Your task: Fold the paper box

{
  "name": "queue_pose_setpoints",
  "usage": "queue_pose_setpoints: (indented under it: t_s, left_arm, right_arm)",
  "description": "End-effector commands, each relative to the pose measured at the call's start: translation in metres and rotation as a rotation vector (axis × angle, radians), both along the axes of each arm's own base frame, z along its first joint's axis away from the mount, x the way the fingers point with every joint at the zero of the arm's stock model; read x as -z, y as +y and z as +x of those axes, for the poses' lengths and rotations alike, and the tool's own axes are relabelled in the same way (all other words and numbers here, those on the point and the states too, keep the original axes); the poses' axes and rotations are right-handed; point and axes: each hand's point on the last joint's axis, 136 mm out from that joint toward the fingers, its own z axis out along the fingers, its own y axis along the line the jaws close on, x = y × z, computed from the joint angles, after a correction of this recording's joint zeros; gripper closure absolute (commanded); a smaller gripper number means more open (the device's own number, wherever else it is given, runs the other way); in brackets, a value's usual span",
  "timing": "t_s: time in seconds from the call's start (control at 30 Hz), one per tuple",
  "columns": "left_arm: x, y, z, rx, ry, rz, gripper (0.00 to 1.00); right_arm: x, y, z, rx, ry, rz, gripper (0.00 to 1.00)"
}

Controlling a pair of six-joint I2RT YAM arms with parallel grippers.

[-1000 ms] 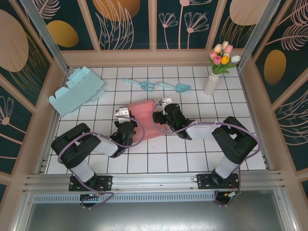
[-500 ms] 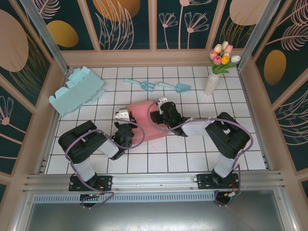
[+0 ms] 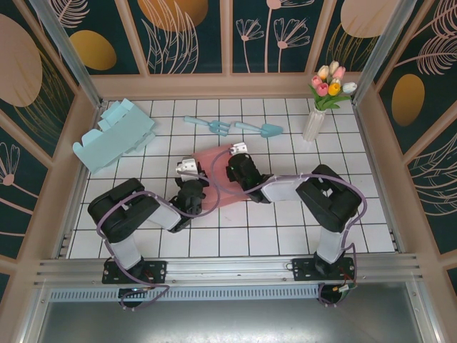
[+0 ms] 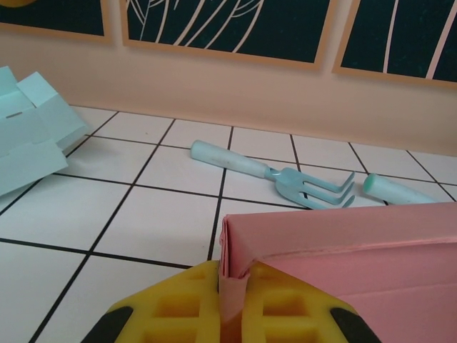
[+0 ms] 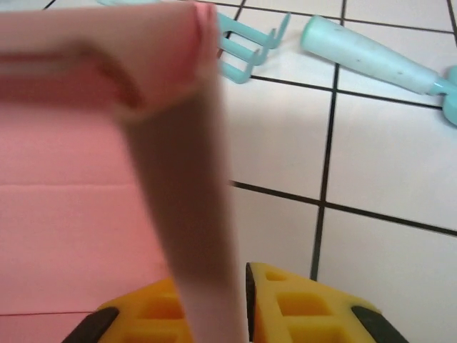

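White tiles with black grid lines cover the table (image 3: 285, 229), which is boxed in by walls of dark panels painted with leaves and flowers. Near the table's middle, the left gripper (image 4: 232, 293) is clamped tight on the pink paper box (image 4: 343, 264). In the left wrist view, its two yellow pads (image 4: 178, 304) pinch a thin upright fold at the box's left corner, with no gap showing. The right gripper (image 5: 214, 300) has its jaws set narrow around a pink flap (image 5: 186, 186) that rises between its own yellow pads. That close view is blurred, so I cannot tell whether the pads press the flap or stand just off it.

The box is partly folded. From the left wrist, one long side stands raised and runs off to the right, with its top edge creased over. From above, the box is a pink sheet lying between the two grippers, the left one at its left edge and the right one at its far right corner.

The overhead view also takes in a flattened pale blue box (image 3: 114, 136) at the far left and a white vase of tulips (image 3: 314, 123) at the far right, both well apart from the pink box. The wrist views bring close a pale blue garden fork (image 4: 278, 179) and a matching trowel handle (image 4: 400, 191) lying on the tiles just beyond the box.
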Motion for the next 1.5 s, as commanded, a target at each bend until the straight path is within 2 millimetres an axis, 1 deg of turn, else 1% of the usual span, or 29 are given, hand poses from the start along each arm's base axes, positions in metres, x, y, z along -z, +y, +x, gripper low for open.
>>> queue_pose_setpoints:
  t_s: [0.0, 0.03, 0.07, 0.17, 0.23, 0.27, 0.37, 0.43, 0.47, 0.5, 0.53, 0.63, 0.73, 0.77, 0.83, 0.87, 0.97, 1.0, 1.07, 1.2, 1.27, 1.3, 1.33, 1.37, 1.4, 1.43, 1.47]
  left_arm:
    - [0.009, 0.027, -0.001, -0.133, 0.03, 0.056, 1.0]
    - [0.009, 0.023, -0.001, -0.11, 0.032, 0.053, 1.0]
    - [0.009, 0.019, 0.0, -0.085, 0.036, 0.051, 1.0]
    - [0.009, 0.007, 0.002, -0.014, 0.043, 0.062, 1.0]
    - [0.008, 0.001, 0.004, 0.012, 0.054, 0.086, 1.0]
    - [0.008, -0.004, 0.006, 0.033, 0.057, 0.1, 1.0]
    - [0.004, -0.028, 0.014, 0.143, 0.082, 0.176, 1.0]
    - [0.005, -0.058, 0.018, 0.302, 0.135, 0.291, 1.0]
    - [0.007, -0.068, 0.018, 0.361, 0.158, 0.339, 1.0]
    - [0.0, -0.08, 0.015, 0.442, 0.166, 0.379, 1.0]
    - [-0.003, -0.093, 0.01, 0.532, 0.179, 0.425, 1.0]
    - [-0.013, -0.121, -0.008, 0.764, 0.206, 0.507, 1.0]
    - [-0.017, -0.138, -0.017, 0.906, 0.33, 0.59, 1.0]
    - [-0.021, -0.144, -0.017, 0.936, 0.365, 0.612, 1.0]
    - [-0.018, -0.145, -0.019, 0.978, 0.484, 0.679, 1.0]
    - [-0.017, -0.144, -0.019, 0.986, 0.525, 0.71, 1.0]
    - [-0.005, -0.14, -0.02, 1.012, 0.664, 0.798, 0.99]
    - [-0.005, -0.139, -0.02, 1.022, 0.696, 0.817, 0.98]
    - [0.003, -0.139, -0.018, 1.03, 0.758, 0.856, 0.96]
    - [0.027, -0.138, -0.003, 1.0, 0.854, 0.956, 0.95]
    - [0.036, -0.142, 0.01, 0.972, 0.869, 0.999, 0.95]
    - [0.034, -0.143, 0.024, 0.917, 0.856, 1.018, 0.93]
    - [0.029, -0.146, 0.038, 0.861, 0.842, 1.025, 0.84]
    - [0.02, -0.153, 0.048, 0.833, 0.821, 1.007, 0.72]
    - [0.005, -0.163, 0.056, 0.818, 0.779, 0.97, 0.57]
    - [-0.012, -0.17, 0.063, 0.8, 0.734, 0.929, 0.5]
    - [-0.033, -0.176, 0.071, 0.769, 0.675, 0.878, 0.46]
  right_arm:
    - [-0.018, -0.026, -0.003, 0.046, -0.025, 0.051, 0.6]
    - [-0.027, -0.017, -0.012, -0.021, -0.022, 0.112, 0.51]
    - [-0.041, -0.01, -0.021, -0.071, -0.03, 0.172, 0.43]
    - [-0.077, -0.006, -0.046, -0.159, -0.049, 0.295, 0.36]
    - [-0.101, -0.01, -0.066, -0.207, -0.063, 0.364, 0.31]
    - [-0.113, -0.015, -0.074, -0.213, -0.073, 0.397, 0.3]
    - [-0.142, -0.043, -0.095, -0.176, -0.102, 0.457, 0.28]
    - [-0.152, -0.077, -0.103, -0.061, -0.119, 0.48, 0.27]
    - [-0.154, -0.09, -0.108, -0.017, -0.121, 0.492, 0.27]
    - [-0.159, -0.104, -0.114, 0.013, -0.13, 0.512, 0.26]
    - [-0.163, -0.115, -0.122, 0.03, -0.141, 0.534, 0.26]
    - [-0.174, -0.142, -0.139, 0.064, -0.187, 0.581, 0.22]
    - [-0.191, -0.163, -0.155, 0.065, -0.241, 0.586, 0.2]
    - [-0.194, -0.168, -0.158, 0.067, -0.254, 0.592, 0.2]
    - [-0.199, -0.176, -0.167, 0.058, -0.279, 0.626, 0.2]
    - [-0.199, -0.177, -0.17, 0.053, -0.284, 0.639, 0.2]
    - [-0.194, -0.182, -0.177, 0.041, -0.297, 0.68, 0.19]
    - [-0.191, -0.182, -0.178, 0.036, -0.299, 0.693, 0.19]
    - [-0.189, -0.182, -0.181, 0.025, -0.298, 0.713, 0.19]
    - [-0.194, -0.18, -0.188, -0.014, -0.305, 0.748, 0.19]
    - [-0.195, -0.18, -0.189, -0.02, -0.306, 0.745, 0.19]
    - [-0.196, -0.18, -0.189, -0.023, -0.307, 0.745, 0.19]
    - [-0.195, -0.179, -0.189, -0.027, -0.305, 0.743, 0.19]
    - [-0.195, -0.178, -0.189, -0.03, -0.304, 0.742, 0.18]
    - [-0.194, -0.178, -0.189, -0.032, -0.302, 0.74, 0.18]
    - [-0.193, -0.178, -0.189, -0.03, -0.302, 0.738, 0.18]
    - [-0.193, -0.178, -0.189, -0.03, -0.302, 0.737, 0.18]
